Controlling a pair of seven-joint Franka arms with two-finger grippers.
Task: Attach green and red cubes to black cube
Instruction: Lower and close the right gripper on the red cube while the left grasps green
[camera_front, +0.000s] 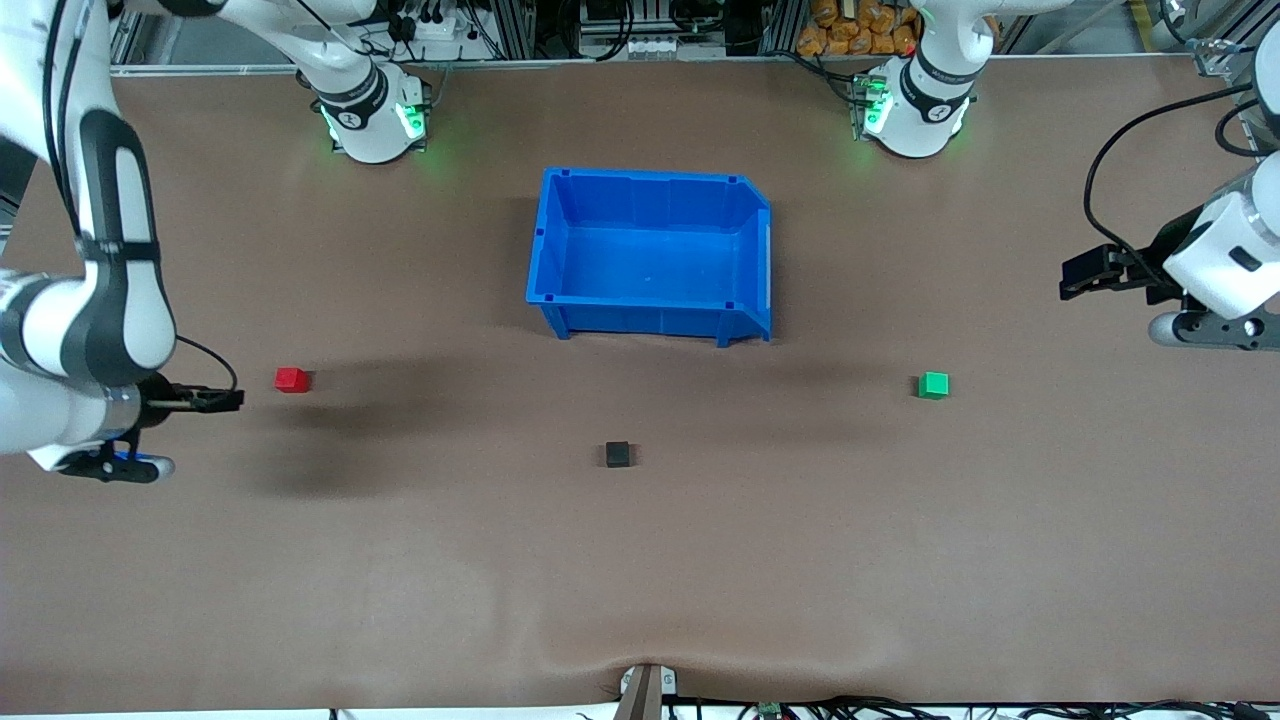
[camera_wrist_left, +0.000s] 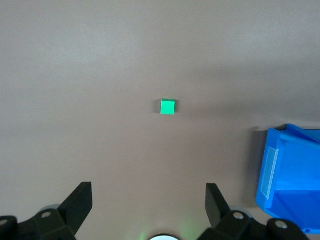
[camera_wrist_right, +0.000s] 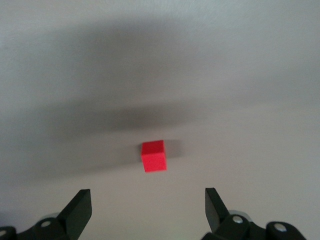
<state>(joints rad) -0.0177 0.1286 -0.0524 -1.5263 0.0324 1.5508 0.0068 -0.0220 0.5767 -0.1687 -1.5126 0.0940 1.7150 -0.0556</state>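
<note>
The black cube (camera_front: 618, 454) sits on the brown table, nearer to the front camera than the blue bin. The red cube (camera_front: 291, 379) lies toward the right arm's end; it also shows in the right wrist view (camera_wrist_right: 153, 155). The green cube (camera_front: 933, 385) lies toward the left arm's end and shows in the left wrist view (camera_wrist_left: 167, 107). My right gripper (camera_front: 228, 401) is open and empty, up in the air beside the red cube. My left gripper (camera_front: 1078, 277) is open and empty, raised over the table's left-arm end, apart from the green cube.
A large blue bin (camera_front: 560, 260) stands empty mid-table, farther from the front camera than the cubes; its corner shows in the left wrist view (camera_wrist_left: 290, 175). Both arm bases stand along the table's back edge.
</note>
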